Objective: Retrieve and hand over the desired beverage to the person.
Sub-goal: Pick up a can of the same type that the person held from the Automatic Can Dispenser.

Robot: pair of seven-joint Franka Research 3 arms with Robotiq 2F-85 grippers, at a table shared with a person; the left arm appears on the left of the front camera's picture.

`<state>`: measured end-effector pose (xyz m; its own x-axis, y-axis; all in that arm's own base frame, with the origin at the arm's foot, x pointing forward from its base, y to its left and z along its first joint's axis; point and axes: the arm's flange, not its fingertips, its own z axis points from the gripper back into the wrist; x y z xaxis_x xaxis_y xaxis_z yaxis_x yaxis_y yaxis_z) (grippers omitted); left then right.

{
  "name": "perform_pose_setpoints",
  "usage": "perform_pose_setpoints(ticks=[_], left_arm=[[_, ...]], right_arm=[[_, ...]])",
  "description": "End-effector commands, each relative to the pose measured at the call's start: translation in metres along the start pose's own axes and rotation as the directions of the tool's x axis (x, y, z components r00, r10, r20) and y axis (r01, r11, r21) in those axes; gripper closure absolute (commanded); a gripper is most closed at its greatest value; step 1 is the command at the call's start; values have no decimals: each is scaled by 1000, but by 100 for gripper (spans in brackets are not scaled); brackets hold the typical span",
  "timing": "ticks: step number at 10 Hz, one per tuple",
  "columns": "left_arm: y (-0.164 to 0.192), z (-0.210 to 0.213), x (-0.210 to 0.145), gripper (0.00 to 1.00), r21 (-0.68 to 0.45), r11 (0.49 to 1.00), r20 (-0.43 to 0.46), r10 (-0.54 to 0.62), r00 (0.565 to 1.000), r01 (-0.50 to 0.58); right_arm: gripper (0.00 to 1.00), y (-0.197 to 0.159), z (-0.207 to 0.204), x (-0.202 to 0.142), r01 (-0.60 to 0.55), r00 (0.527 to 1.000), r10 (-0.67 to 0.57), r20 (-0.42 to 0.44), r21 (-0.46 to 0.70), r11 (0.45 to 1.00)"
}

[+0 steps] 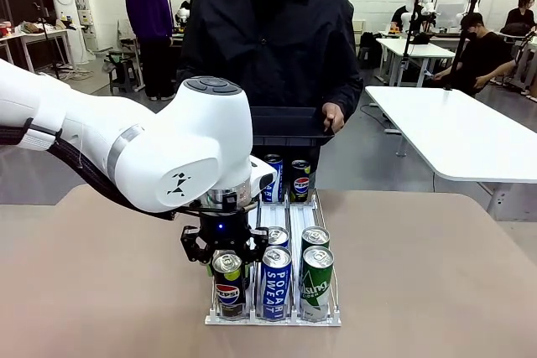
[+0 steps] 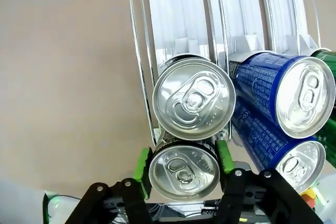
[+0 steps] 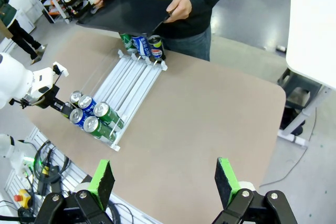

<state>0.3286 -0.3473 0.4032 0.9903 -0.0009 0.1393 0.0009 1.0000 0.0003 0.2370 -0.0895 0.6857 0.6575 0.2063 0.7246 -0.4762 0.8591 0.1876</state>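
Note:
A wire rack (image 1: 329, 318) holds cans in three lanes. At its near end stand a Pepsi can (image 1: 228, 287), a blue Pocari Sweat can (image 1: 275, 284) and a green can (image 1: 316, 282). My left gripper (image 1: 224, 251) comes down over the Pepsi can (image 2: 184, 170), and its green pads (image 2: 142, 164) press on both sides of it. A second silver-topped can (image 2: 193, 98) sits right behind it. The person (image 1: 268, 31) stands at the far side holding a black tray (image 1: 289, 128). My right gripper (image 3: 165, 182) hangs open, high above the table, with nothing between its fingers.
More cans stand at the rack's far end (image 1: 288, 179), just under the tray. A second row of cans (image 1: 295, 238) sits behind the front ones. Bare tan tabletop (image 1: 436, 274) spreads either side of the rack. White tables and other people stand farther back.

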Motion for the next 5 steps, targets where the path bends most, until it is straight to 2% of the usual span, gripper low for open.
perform_pose_setpoints(ticks=[1,2,3,4,5], left_arm=[[-3,-4,0,100,9,1000,14,18,1000,-18],[-3,-3,1,100,7,1000,13,16,1000,-16],[-2,-3,0,95,8,1000,9,13,1000,-13],[-3,1,0,95,7,1000,-1,3,1000,-3],[-3,22,3,95,2,1000,-39,-19,999,19]], right_arm=[[0,-1,0,0,-10,1000,10,4,23,1000],[0,-1,0,0,-10,1000,10,4,23,1000],[0,-1,0,0,-10,1000,10,4,23,1000],[0,-1,0,0,-10,1000,10,4,23,1000],[0,-1,0,0,-10,1000,10,4,23,1000]])
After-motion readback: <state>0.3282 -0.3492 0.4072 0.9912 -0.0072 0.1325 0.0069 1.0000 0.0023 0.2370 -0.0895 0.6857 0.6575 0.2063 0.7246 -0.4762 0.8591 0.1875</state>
